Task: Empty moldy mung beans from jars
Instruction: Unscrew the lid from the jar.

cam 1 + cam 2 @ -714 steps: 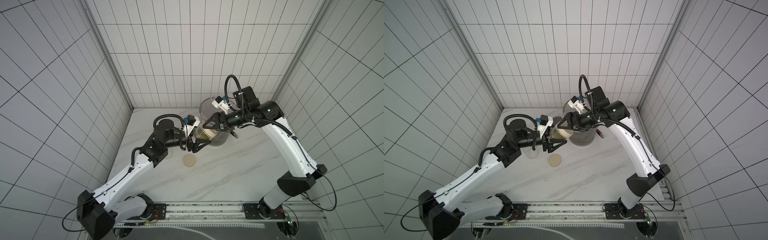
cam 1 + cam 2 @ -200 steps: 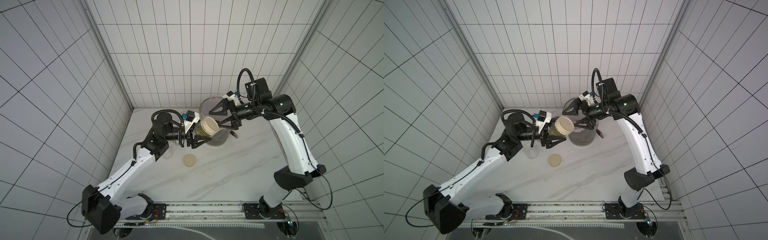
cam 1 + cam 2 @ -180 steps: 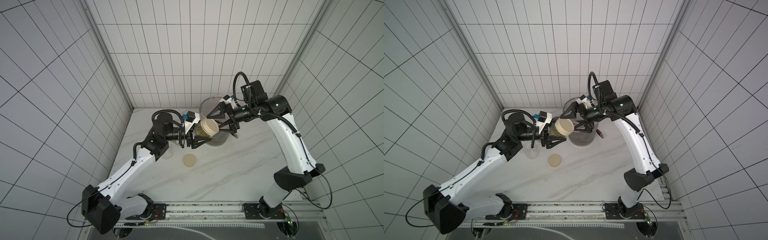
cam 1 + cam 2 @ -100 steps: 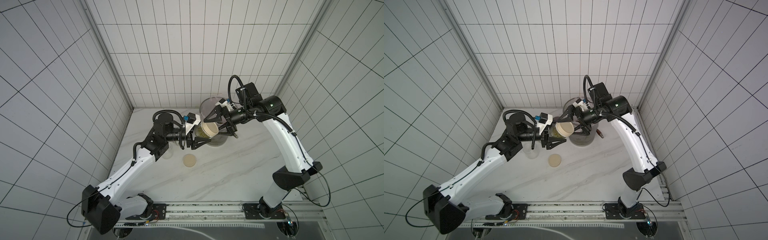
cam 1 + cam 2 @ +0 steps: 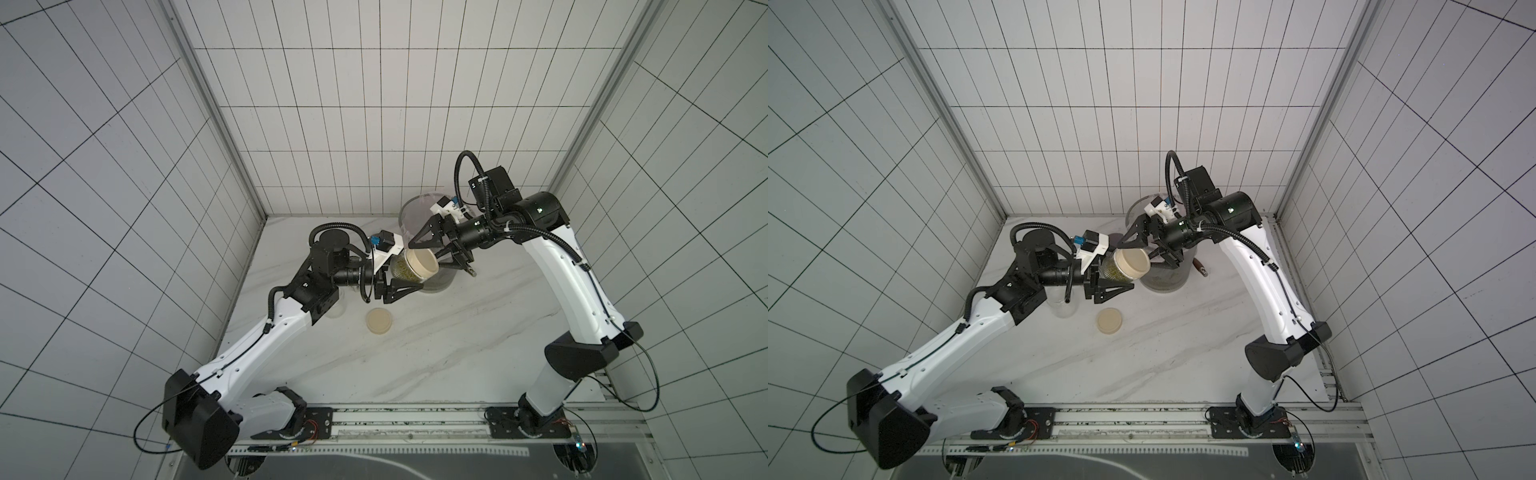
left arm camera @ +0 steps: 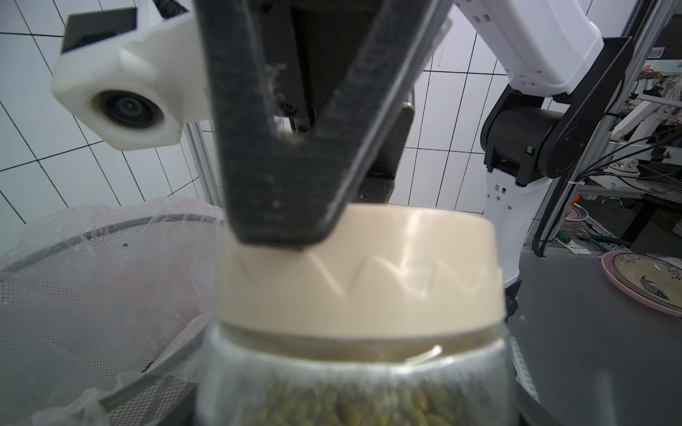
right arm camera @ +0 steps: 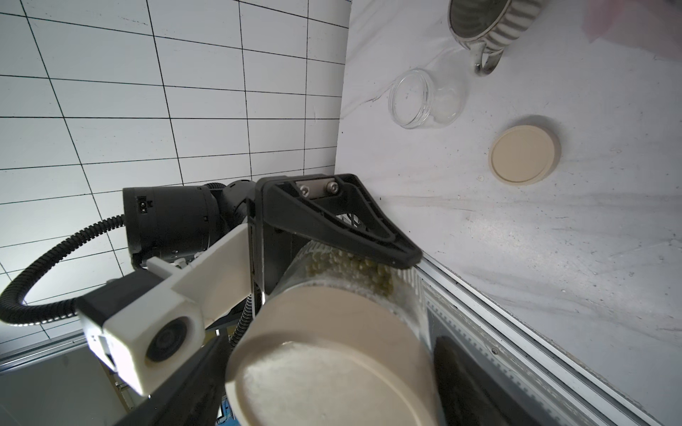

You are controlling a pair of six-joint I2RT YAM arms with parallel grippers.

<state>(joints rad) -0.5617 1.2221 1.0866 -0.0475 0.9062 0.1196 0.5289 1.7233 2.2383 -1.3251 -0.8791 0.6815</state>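
Mung beans fill the jar that our left gripper clamps by its glass body, tipped on its side in the air with the capped end turned toward the other arm. Our right gripper straddles the beige lid of that jar. In the left wrist view one of its fingers rests on the lid's edge, and in the right wrist view the lid sits between both fingers. We cannot tell whether they already pinch it or only bracket it. Just behind the held jar stands the grey mesh bin with its pink liner, close enough for pouring. Farther out, on the marble table, a loose lid lies flat near our left arm, and beside it an empty jar sits open with no beans showing inside. A ribbed mug stands beyond that. We judge the task about half done: one jar looks opened and emptied, while the second is still capped and full. What remains, as we read it, is twisting this lid off, tipping the beans into the bin, and setting jar and lid down.
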